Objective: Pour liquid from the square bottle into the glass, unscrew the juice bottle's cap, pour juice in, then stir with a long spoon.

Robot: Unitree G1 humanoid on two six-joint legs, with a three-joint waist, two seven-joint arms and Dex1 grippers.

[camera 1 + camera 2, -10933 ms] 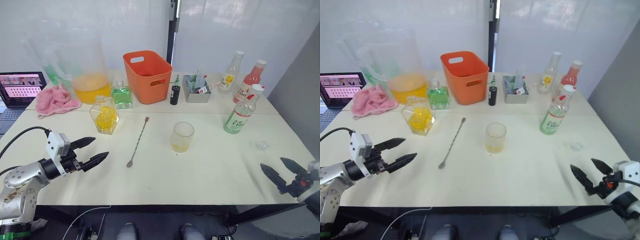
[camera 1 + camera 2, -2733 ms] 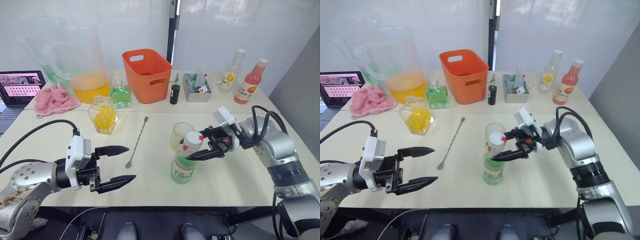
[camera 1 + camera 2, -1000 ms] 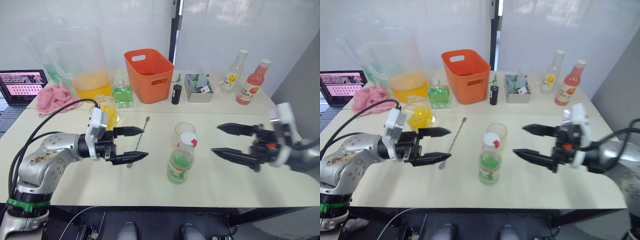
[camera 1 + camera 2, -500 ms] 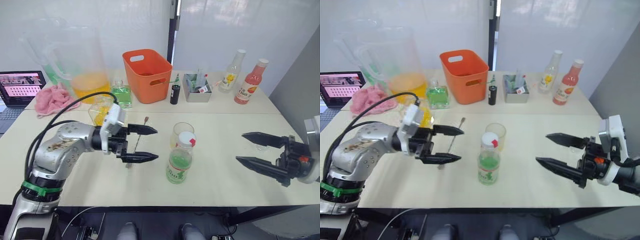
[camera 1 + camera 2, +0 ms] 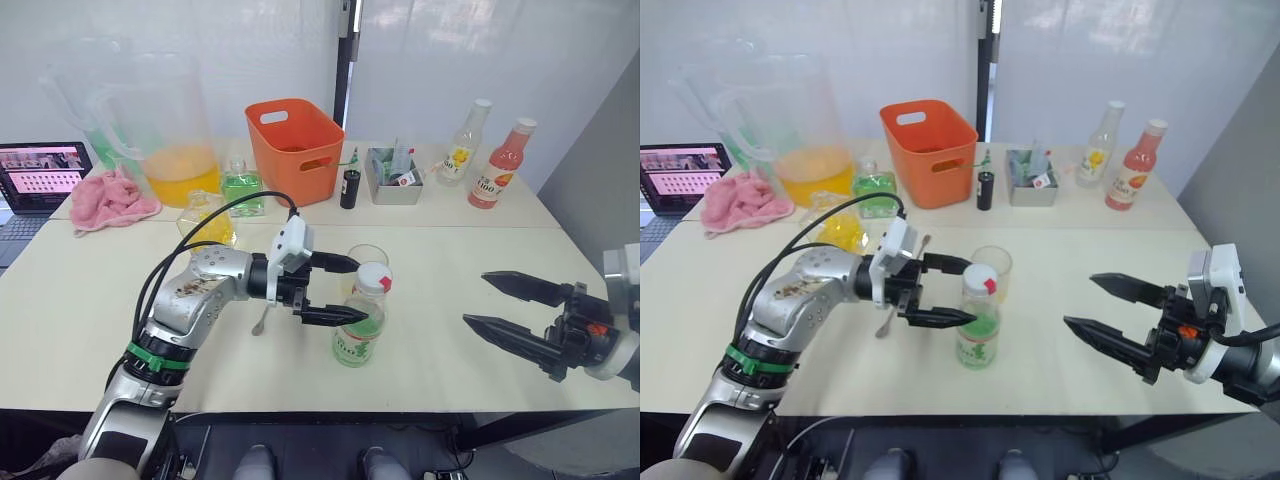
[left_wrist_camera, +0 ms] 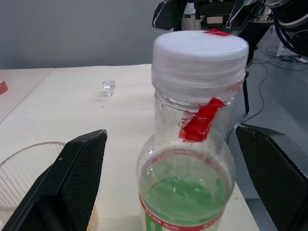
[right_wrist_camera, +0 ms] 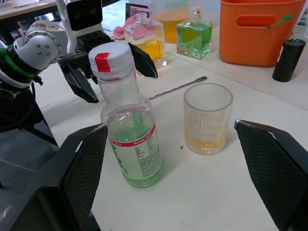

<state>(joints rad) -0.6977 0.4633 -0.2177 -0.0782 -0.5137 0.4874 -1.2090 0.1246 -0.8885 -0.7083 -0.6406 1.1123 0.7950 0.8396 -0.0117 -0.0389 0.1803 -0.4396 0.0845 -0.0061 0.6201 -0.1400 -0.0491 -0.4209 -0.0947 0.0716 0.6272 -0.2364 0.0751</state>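
White walls back a pale desk point(image 5: 450, 380) crowded along its far edge, from nine o'clock round to two: a laptop point(image 5: 40, 175), a pink cloth point(image 5: 112, 197), a big pitcher point(image 5: 165, 125) of orange liquid, a green square bottle point(image 5: 243, 187), an orange basket point(image 5: 297, 150), a small dark bottle point(image 5: 349, 187), a grey tray point(image 5: 392, 180) of sachets, a clear bottle point(image 5: 463, 143) and a pink bottle point(image 5: 499, 165).

Near the desk's middle stands the juice bottle point(image 5: 361, 316), upright, with green liquid up to about its shoulder and its white cap point(image 5: 374, 277) on, marked with red tape. Just behind it, at twelve o'clock, sits the ribbed glass point(image 7: 208, 118) with a little yellow liquid at the bottom. The long spoon point(image 7: 177, 87) lies flat at nine o'clock from the glass, partly hidden by the left arm. A yellow square bottle point(image 5: 840, 228) stands beyond that arm, at nine o'clock from the glass.

The left gripper point(image 5: 345, 290) reaches in from nine o'clock, its jaws spread wide on either side of the juice bottle at cap and shoulder height, touching nothing; the left wrist view shows a clear gap at each side. The right gripper point(image 5: 495, 305) hovers well apart at three o'clock, jaws wide and empty, pointing toward the bottle. A small clear stopper point(image 6: 109, 87) rests on the desk beyond the bottle.
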